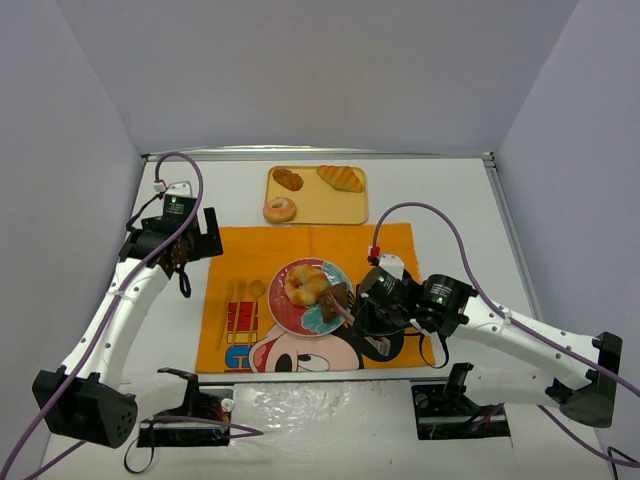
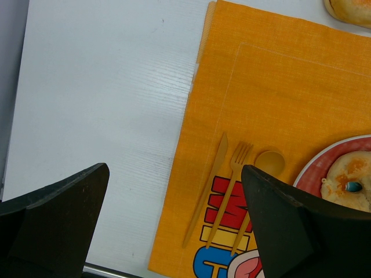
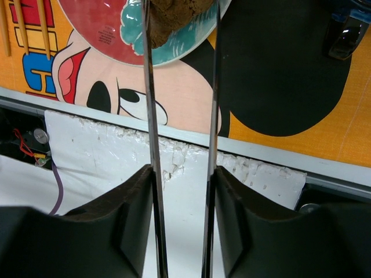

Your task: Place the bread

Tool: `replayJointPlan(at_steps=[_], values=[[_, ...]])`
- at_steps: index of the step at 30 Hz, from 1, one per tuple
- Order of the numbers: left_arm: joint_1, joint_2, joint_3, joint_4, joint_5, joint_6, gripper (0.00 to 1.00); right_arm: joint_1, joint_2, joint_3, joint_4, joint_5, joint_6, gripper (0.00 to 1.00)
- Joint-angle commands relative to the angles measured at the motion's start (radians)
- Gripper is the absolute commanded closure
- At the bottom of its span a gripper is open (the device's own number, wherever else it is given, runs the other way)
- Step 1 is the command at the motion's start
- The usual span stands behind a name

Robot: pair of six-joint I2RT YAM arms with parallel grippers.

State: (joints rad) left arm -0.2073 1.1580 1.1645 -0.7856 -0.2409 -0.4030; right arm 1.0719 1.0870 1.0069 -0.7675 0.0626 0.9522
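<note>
The right jaws, closest to the wrist lens, are clamped on a pair of metal tongs (image 3: 149,116), one black finger pressed against the outside of each blade. The blades run forward side by side to the near right part of the plate (image 1: 276,310). A piece of brown bread (image 3: 174,14) sits between their tips, over the plate's teal rim. I cannot tell whether the bread rests on the plate or hangs just above it, nor how firmly the tips pinch it.

A pale round bun (image 1: 303,284) lies on the same plate, just to the left of the brown bread and apart from the tongs.

The plate stands on an orange mat (image 1: 390,240) printed with a cartoon mouse (image 1: 300,350). A knife (image 2: 206,197), fork (image 2: 229,191) and spoon (image 2: 268,162) in the mat's own colour show left of the plate. They are real, not printed.

The left jaws stand wide apart with nothing between them. They hang above the left edge of the mat and the bare white worktop (image 2: 104,87), well apart from the plate.

At the far edge of the mat lies a tan board (image 1: 350,208). It carries a dark roll (image 1: 288,179), a croissant (image 1: 341,178) and a doughnut (image 1: 280,210), none touching another.
</note>
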Motion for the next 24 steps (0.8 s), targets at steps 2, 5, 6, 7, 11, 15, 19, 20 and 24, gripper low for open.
replayJointPlan(at_steps=[2, 5, 6, 7, 11, 15, 19, 20, 24], values=[[0.0, -0.02, 0.05, 0.016, -0.011, -0.008, 0.03, 0.016, -0.007, 0.034, -0.004, 0.046, 0.027, 0.55], [0.0, -0.018, 0.052, 0.016, -0.011, -0.008, 0.03, 0.017, -0.019, 0.04, -0.006, 0.052, 0.032, 0.53], [0.0, -0.017, 0.052, 0.017, -0.011, -0.008, 0.03, 0.016, -0.021, 0.043, -0.007, 0.053, 0.032, 0.53], [0.0, -0.017, 0.052, 0.017, -0.011, -0.008, 0.03, 0.017, -0.021, 0.044, -0.009, 0.054, 0.031, 0.53], [0.0, -0.019, 0.047, 0.018, -0.009, -0.013, 0.03, 0.021, -0.019, 0.05, -0.011, 0.053, 0.035, 0.53], [0.0, -0.02, 0.044, 0.019, -0.009, -0.015, 0.03, 0.023, -0.019, 0.062, -0.012, 0.056, 0.036, 0.53], [0.0, -0.02, 0.043, 0.02, -0.009, -0.016, 0.03, 0.025, -0.017, 0.089, -0.016, 0.06, 0.037, 0.53], [0.0, -0.02, 0.043, 0.02, -0.009, -0.016, 0.03, 0.025, -0.016, 0.098, -0.016, 0.061, 0.037, 0.53], [0.0, -0.02, 0.042, 0.02, -0.009, -0.016, 0.03, 0.026, 0.005, 0.154, -0.016, 0.093, 0.032, 0.53]])
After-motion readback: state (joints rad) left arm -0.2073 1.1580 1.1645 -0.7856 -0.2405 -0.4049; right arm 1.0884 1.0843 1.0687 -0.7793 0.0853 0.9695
